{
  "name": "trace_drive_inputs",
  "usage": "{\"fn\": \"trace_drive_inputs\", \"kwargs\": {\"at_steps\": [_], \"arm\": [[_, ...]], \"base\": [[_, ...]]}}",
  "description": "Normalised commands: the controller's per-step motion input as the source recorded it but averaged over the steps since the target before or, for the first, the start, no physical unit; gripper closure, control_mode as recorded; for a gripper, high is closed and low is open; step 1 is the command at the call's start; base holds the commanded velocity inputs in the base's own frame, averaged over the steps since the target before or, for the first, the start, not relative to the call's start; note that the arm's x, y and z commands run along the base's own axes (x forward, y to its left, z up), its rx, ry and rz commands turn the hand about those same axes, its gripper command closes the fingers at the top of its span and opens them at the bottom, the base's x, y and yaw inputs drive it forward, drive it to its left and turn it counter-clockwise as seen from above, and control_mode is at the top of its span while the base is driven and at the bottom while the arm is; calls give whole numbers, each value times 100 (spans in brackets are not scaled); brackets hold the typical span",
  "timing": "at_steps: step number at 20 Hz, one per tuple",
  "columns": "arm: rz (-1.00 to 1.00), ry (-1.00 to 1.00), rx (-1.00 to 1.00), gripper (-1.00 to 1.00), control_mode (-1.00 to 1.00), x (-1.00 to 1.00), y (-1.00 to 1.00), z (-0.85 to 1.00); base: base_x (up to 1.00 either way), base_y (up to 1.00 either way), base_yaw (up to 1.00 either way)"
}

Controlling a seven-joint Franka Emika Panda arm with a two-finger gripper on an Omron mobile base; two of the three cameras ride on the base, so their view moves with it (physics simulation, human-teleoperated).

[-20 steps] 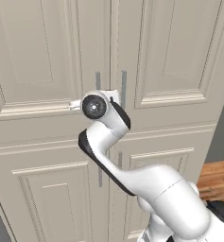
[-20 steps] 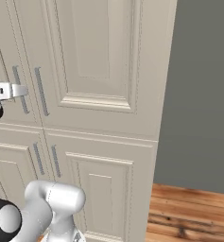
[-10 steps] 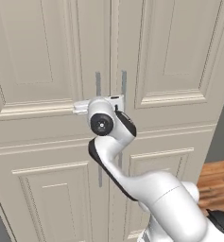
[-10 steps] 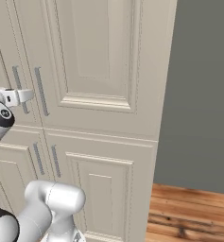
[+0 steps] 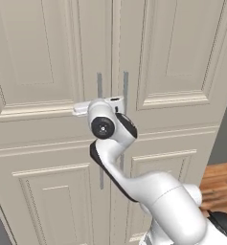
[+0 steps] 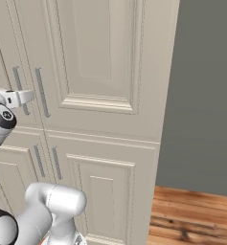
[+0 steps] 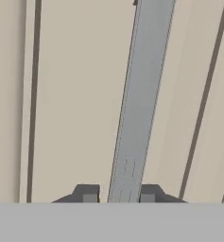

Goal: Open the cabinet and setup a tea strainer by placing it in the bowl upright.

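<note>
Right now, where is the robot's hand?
In the hand view, the fingers sit on either side of a grey bar handle on the closed cream cabinet, at the upper doors' seam.

Arm raised, bent; gripper (image 7: 118, 194) fingertips narrowly parted.

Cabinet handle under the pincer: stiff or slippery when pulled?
Likely stiff: the handle is a straight grey bar fixed to the cabinet door. Possibly slippery: its face looks smooth, and the pincer fingertips sit close on either side of it.
</note>
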Motion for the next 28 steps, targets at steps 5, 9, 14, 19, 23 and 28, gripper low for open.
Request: {"fn": "trace_drive_inputs", "kwargs": {"at_steps": [5,9,14,19,23,28], "arm": [[-2,0,0,100,-100,-25,7,0],[-12,0,0,100,-100,-92,48,-2],[-15,0,0,100,-100,-100,66,-4],[-15,2,0,100,-100,-88,77,-13],[-9,2,1,100,-100,-100,77,-14],[-5,0,3,100,-100,-100,68,-20]], "base": [[0,0,0],[0,0,0],[0,0,0],[0,0,0],[0,0,0],[0,0,0]]}}
